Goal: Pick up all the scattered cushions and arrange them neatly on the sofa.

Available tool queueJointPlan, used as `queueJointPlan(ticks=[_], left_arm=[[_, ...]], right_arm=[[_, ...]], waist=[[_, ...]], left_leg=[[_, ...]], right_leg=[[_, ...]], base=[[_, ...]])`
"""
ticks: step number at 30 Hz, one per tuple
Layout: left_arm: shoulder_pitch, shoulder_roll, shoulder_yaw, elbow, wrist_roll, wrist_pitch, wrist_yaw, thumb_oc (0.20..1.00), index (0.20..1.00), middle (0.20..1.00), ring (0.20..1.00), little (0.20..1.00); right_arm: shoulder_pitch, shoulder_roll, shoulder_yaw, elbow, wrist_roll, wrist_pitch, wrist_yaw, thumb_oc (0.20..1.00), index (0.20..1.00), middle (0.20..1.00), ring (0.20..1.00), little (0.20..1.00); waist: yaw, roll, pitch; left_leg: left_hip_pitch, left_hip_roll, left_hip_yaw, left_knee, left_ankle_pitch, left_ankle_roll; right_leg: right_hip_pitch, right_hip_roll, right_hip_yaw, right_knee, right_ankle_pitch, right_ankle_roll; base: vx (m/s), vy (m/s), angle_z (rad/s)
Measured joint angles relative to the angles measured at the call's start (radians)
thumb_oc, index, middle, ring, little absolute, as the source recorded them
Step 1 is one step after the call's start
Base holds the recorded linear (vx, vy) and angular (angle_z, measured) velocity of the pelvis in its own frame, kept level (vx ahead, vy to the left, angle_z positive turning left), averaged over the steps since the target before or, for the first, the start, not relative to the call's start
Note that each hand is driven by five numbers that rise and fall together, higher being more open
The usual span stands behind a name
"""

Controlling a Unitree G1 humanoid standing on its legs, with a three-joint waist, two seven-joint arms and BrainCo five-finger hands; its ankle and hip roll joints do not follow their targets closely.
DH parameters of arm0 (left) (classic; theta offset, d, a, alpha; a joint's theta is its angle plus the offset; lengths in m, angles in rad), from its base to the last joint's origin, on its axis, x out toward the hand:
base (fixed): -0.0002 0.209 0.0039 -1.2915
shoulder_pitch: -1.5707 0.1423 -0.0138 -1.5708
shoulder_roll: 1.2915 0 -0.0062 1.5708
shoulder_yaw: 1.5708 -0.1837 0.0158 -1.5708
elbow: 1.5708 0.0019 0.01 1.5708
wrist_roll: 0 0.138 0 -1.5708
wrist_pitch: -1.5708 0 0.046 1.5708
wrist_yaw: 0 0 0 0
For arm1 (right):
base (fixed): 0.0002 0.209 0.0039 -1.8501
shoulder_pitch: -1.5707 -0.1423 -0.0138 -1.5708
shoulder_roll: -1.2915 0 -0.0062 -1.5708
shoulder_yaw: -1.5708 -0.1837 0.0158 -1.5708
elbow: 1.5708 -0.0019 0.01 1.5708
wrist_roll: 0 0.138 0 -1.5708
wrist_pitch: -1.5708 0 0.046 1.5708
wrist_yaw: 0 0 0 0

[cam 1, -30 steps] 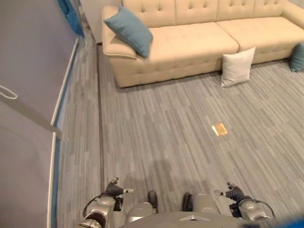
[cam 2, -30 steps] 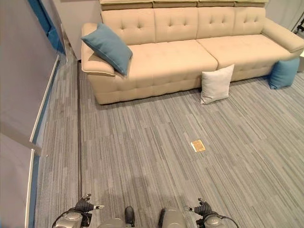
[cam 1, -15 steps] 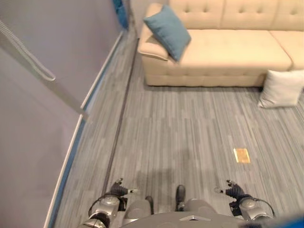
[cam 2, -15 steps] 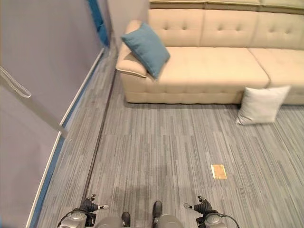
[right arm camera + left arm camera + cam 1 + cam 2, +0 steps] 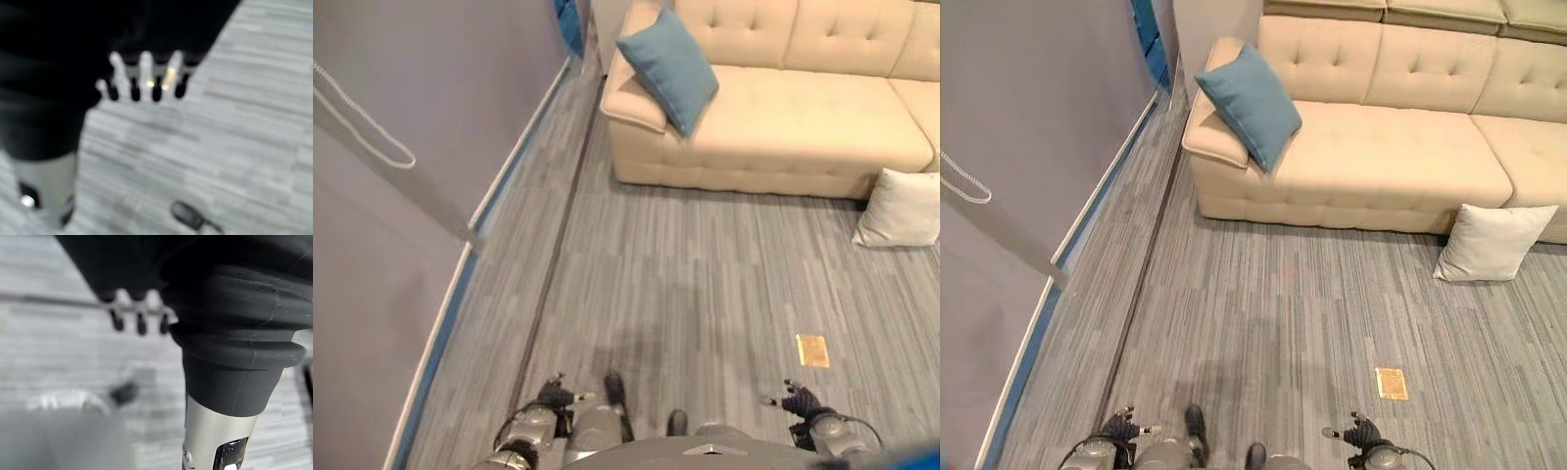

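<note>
While both hands hang low and empty, left hand and right hand fingers relaxed, walk-in step. Brass floor plate ahead. White cushion on floor, leaning against sofa: approach square, grasp two-handed. Blue cushion already at sofa's armrest.

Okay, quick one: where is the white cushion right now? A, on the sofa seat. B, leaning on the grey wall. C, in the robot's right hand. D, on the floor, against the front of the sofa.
D: the white cushion stands on the grey floor against the sofa front, while the blue cushion sits up on the seat.
</note>
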State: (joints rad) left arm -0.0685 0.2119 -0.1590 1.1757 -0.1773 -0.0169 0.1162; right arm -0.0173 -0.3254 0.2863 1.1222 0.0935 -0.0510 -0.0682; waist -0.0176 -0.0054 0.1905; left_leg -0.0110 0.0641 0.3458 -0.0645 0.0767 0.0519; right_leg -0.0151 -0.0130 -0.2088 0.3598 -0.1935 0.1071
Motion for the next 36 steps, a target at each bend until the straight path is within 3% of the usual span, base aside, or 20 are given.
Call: queueJointPlan(ticks=[4,7,8,12,13,14,16,18,19,20,21,23,26,28,29,31,33,34,35,36], left_arm=[[-0.017,0.043,-0.02,-0.017,-0.001,0.002,0.001,1.0,1.0,1.0,1.0,1.0],[-0.045,0.051,-0.027,-0.023,-0.009,0.001,0.009,1.0,1.0,1.0,1.0,1.0],[-0.05,0.045,-0.025,-0.022,-0.009,0.001,0.014,1.0,1.0,1.0,1.0,1.0],[-0.049,0.039,0.001,-0.009,-0.008,0.002,0.014,1.0,1.0,1.0,1.0,1.0],[-0.037,0.033,0.014,-0.004,-0.007,0.004,0.014,1.0,1.0,1.0,1.0,1.0],[-0.02,0.017,0.008,-0.006,-0.006,0.003,0.014,1.0,1.0,1.0,1.0,1.0],[-0.008,0.003,-0.008,-0.004,-0.006,0.003,0.013,1.0,1.0,1.0,1.0,1.0],[-0.02,-0.013,-0.008,-0.005,-0.006,-0.003,0.011,1.0,1.0,1.0,1.0,1.0],[-0.01,-0.021,-0.004,-0.014,-0.007,-0.001,0.01,1.0,1.0,1.0,1.0,1.0],[-0.007,-0.026,0.006,-0.028,-0.008,-0.002,0.011,1.0,1.0,1.0,1.0,1.0],[-0.01,-0.027,-0.014,-0.023,-0.009,-0.007,0.008,1.0,1.0,1.0,1.0,1.0],[-0.016,-0.027,-0.008,-0.034,-0.032,-0.012,-0.002,1.0,1.0,1.0,1.0,1.0],[-0.035,-0.009,-0.019,-0.044,-0.042,-0.012,-0.001,1.0,1.0,1.0,1.0,1.0],[-0.024,-0.001,-0.016,-0.053,-0.045,-0.013,-0.001,1.0,1.0,1.0,1.0,1.0],[-0.016,0.006,-0.011,-0.05,-0.046,-0.012,-0.001,1.0,1.0,1.0,1.0,1.0],[0.0,0.014,0.007,-0.049,-0.047,-0.01,0.001,1.0,1.0,1.0,1.0,1.0],[0.009,0.016,0.012,-0.047,-0.05,-0.009,0.004,1.0,1.0,1.0,1.0,1.0],[0.029,0.025,0.029,-0.028,-0.049,-0.008,0.004,1.0,1.0,1.0,1.0,1.0],[0.033,0.017,0.028,-0.011,-0.049,-0.007,0.004,1.0,1.0,1.0,1.0,1.0],[0.029,0.015,0.025,0.009,-0.05,-0.008,0.003,1.0,1.0,1.0,1.0,1.0]], right_arm=[[0.015,0.024,0.014,-0.048,-0.001,0.0,0.006,1.0,1.0,1.0,1.0,1.0],[-0.022,0.032,0.014,-0.078,-0.002,0.001,0.007,1.0,1.0,1.0,1.0,1.0],[-0.033,0.026,0.011,-0.093,-0.003,0.0,0.008,1.0,1.0,1.0,1.0,1.0],[-0.064,0.036,-0.002,-0.122,-0.004,-0.001,0.008,1.0,1.0,1.0,1.0,1.0],[-0.058,0.039,-0.004,-0.119,-0.005,0.003,0.009,1.0,1.0,1.0,1.0,1.0],[-0.051,0.027,-0.008,-0.12,-0.009,0.004,0.01,1.0,1.0,1.0,1.0,1.0],[-0.031,0.02,-0.009,-0.117,-0.009,0.004,0.012,1.0,1.0,1.0,1.0,1.0],[-0.014,0.006,-0.015,-0.103,-0.009,0.001,0.018,1.0,1.0,1.0,1.0,1.0],[-0.02,-0.004,-0.022,-0.107,-0.008,0.002,0.018,1.0,1.0,1.0,1.0,1.0],[-0.02,-0.006,-0.046,-0.12,-0.008,-0.001,0.016,1.0,1.0,1.0,1.0,1.0],[-0.026,-0.011,-0.046,-0.109,0.001,-0.011,0.016,1.0,1.0,1.0,1.0,1.0],[-0.025,-0.01,-0.033,-0.089,0.002,-0.009,0.014,1.0,1.0,1.0,1.0,1.0],[-0.023,-0.007,0.002,-0.064,0.004,-0.006,0.016,1.0,1.0,1.0,1.0,1.0],[-0.029,-0.006,0.0,-0.042,0.014,-0.006,0.015,1.0,1.0,1.0,1.0,1.0],[-0.028,-0.006,0.006,-0.033,0.021,0.003,0.016,1.0,1.0,1.0,1.0,1.0],[-0.018,-0.006,0.019,-0.026,0.021,0.002,0.016,1.0,1.0,1.0,1.0,1.0],[0.004,-0.017,0.016,-0.026,0.021,0.002,0.016,1.0,1.0,1.0,1.0,1.0],[0.01,-0.016,0.018,-0.024,0.021,0.0,0.015,1.0,1.0,1.0,1.0,1.0],[0.019,-0.026,0.017,-0.027,0.021,0.0,0.015,1.0,1.0,1.0,1.0,1.0],[0.029,-0.023,0.016,-0.025,0.021,0.005,0.014,1.0,1.0,1.0,1.0,1.0]], waist=[[-0.006,-0.058,-0.005],[-0.016,-0.045,0.016],[-0.022,-0.02,0.024],[-0.036,-0.029,0.033],[-0.063,-0.044,0.029],[-0.076,-0.019,0.031],[-0.088,-0.007,0.022],[-0.085,-0.028,0.012],[-0.072,-0.029,0.009],[-0.072,-0.036,0.013],[-0.043,-0.053,0.021],[-0.024,-0.07,0.028],[-0.023,-0.082,0.032],[-0.015,-0.066,0.026],[-0.013,-0.049,0.032],[0.006,-0.055,0.025],[0.026,-0.057,0.024],[0.034,-0.084,-0.003],[0.025,-0.058,-0.017],[0.002,-0.033,-0.025]], left_leg=[[0.078,-0.089,-0.009,-0.026,-0.065,0.058],[0.125,-0.086,-0.015,-0.026,-0.076,0.065],[0.134,-0.074,-0.023,-0.026,-0.118,0.065],[0.185,-0.091,-0.008,-0.026,-0.158,0.013],[0.239,-0.094,-0.028,-0.029,-0.219,-0.018],[0.308,-0.055,-0.044,-0.018,-0.263,-0.062],[0.32,-0.021,-0.079,0.051,-0.274,-0.088],[0.245,0.016,-0.14,0.311,-0.21,-0.189],[0.216,0.02,-0.158,0.402,-0.153,-0.229],[0.134,0.033,-0.194,0.573,-0.08,-0.28],[0.0,0.068,-0.185,0.815,0.075,-0.308],[-0.149,0.07,-0.191,0.881,-0.006,-0.252],[-0.22,0.047,-0.154,0.666,-0.025,-0.23],[-0.199,0.021,-0.162,0.293,-0.005,-0.203],[-0.182,0.017,-0.165,0.092,0.044,-0.172],[-0.163,-0.002,-0.223,-0.028,0.072,-0.165],[-0.181,-0.021,-0.205,0.082,0.127,-0.117],[-0.149,-0.063,-0.127,0.133,0.103,-0.073],[-0.127,-0.063,-0.134,0.115,0.109,-0.043],[-0.079,-0.052,-0.119,0.054,0.039,0.01]], right_leg=[[-0.194,-0.162,0.035,0.381,-0.03,0.035],[-0.274,-0.149,0.032,0.26,-0.026,0.036],[-0.288,-0.127,0.021,0.166,-0.018,0.035],[-0.331,-0.101,-0.003,-0.232,0.141,0.047],[-0.327,-0.096,-0.009,-0.361,0.193,0.065],[-0.325,-0.081,-0.033,-0.258,0.264,0.005],[-0.301,-0.066,-0.03,-0.202,0.297,-0.036],[-0.195,-0.057,-0.024,-0.256,0.294,-0.104],[-0.159,-0.044,-0.014,-0.278,0.29,-0.161],[-0.129,-0.043,-0.009,-0.287,0.28,-0.201],[-0.069,-0.038,-0.01,-0.332,0.274,-0.2],[0.026,-0.016,0.011,-0.38,0.231,-0.208],[0.09,0.001,-0.002,-0.418,0.211,-0.208],[0.138,0.037,0.035,-0.454,0.173,-0.15],[0.172,0.068,0.035,-0.452,0.173,-0.157],[0.203,0.078,0.044,-0.452,0.135,-0.116],[0.24,0.083,0.043,-0.453,0.116,-0.114],[0.272,0.054,0.038,-0.45,0.057,-0.093],[0.281,0.067,0.049,-0.428,0.054,-0.088],[0.256,0.082,0.055,-0.333,0.022,-0.049]], base=[[0.23,0.104,0.1],[0.39,0.002,0.22],[0.51,-0.067,0.07],[0.42,-0.091,0.0],[0.61,-0.199,0.25],[0.61,-0.234,0.47],[0.36,-0.214,0.46],[0.29,-0.298,0.36],[0.27,-0.293,0.04],[0.26,-0.24,-0.29],[0.29,-0.191,-0.37],[0.33,-0.144,-0.39],[0.39,-0.006,-0.23],[0.39,0.064,-0.46],[0.47,0.059,-0.56],[0.31,0.06,-0.61],[0.46,0.166,-0.73],[0.27,0.14,-0.53],[0.25,0.134,-0.24],[0.23,0.129,0.22]])
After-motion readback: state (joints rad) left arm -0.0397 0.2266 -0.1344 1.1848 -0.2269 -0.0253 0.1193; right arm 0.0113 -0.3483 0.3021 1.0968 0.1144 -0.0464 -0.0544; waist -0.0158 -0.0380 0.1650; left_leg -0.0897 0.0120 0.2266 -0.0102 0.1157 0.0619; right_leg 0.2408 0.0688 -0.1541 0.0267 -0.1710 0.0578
